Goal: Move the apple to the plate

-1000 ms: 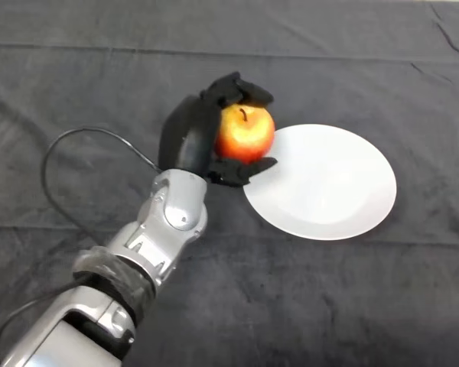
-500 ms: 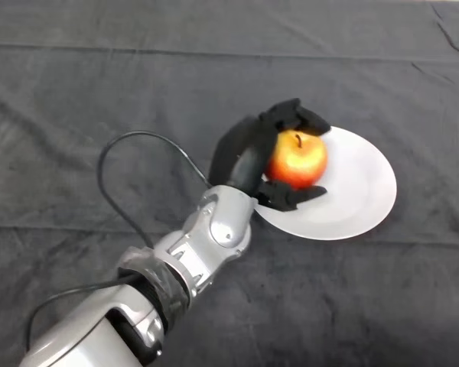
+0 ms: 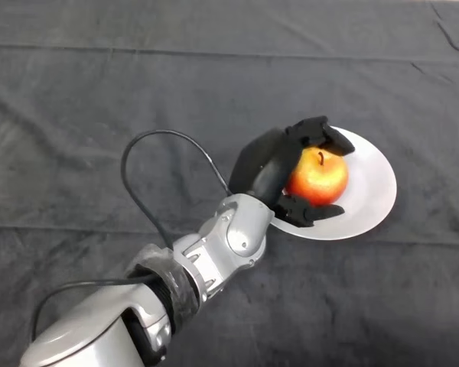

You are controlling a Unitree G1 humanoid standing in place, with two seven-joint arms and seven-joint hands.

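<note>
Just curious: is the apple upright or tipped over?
Upright: the apple, gripped by the left hand, shows its stem on top.

Apple (image 3: 320,177): red blending to yellow-orange. Plate (image 3: 371,191): plain white. Hand (image 3: 269,162): black; arm (image 3: 214,252) silver-grey. Desk cloth (image 3: 99,99): dark charcoal, unpatterned.

Plate (image 3: 371,200) lies on surface (image 3: 99,92), right of centre. Apple (image 3: 317,176) sits over plate's middle, stem up; whether it touches plate cannot be told. Robot hand (image 3: 271,164) is just left of apple, curled round it: fingers (image 3: 321,134) over apple's far side, thumb (image 3: 310,212) under its near side, above plate's near-left rim. Arm (image 3: 214,256) runs from lower left corner up and right to hand. Right part of plate lies bare, beyond apple.
</note>
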